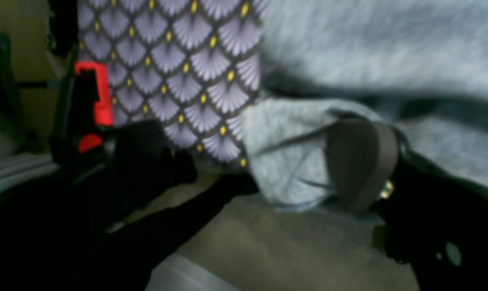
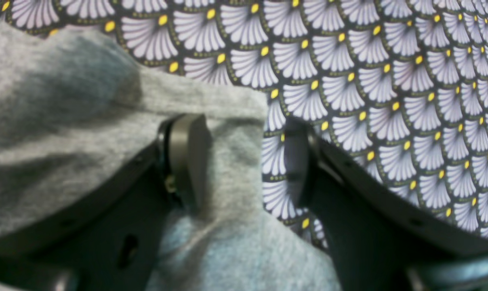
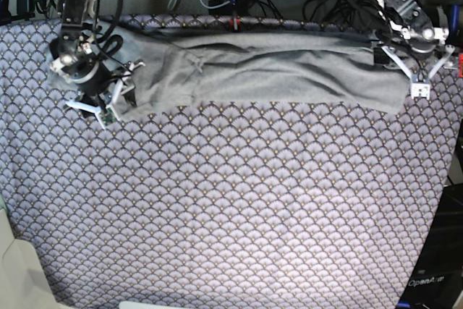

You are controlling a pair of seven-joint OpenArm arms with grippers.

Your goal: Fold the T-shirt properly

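1. The near part of the purple fan-patterned tablecloth (image 3: 231,215) is seen bare.
2. Farther back, the grey T-shirt (image 3: 268,70) is laid as a long folded band across the cloth's far side.
3. At the band's ends, each gripper is seen spread: the right gripper (image 2: 244,161) with one finger (image 2: 185,157) over the shirt's corner, the left gripper (image 1: 244,161) beside bunched fabric.

Grey T-shirt (image 3: 268,70) — folded lengthwise band
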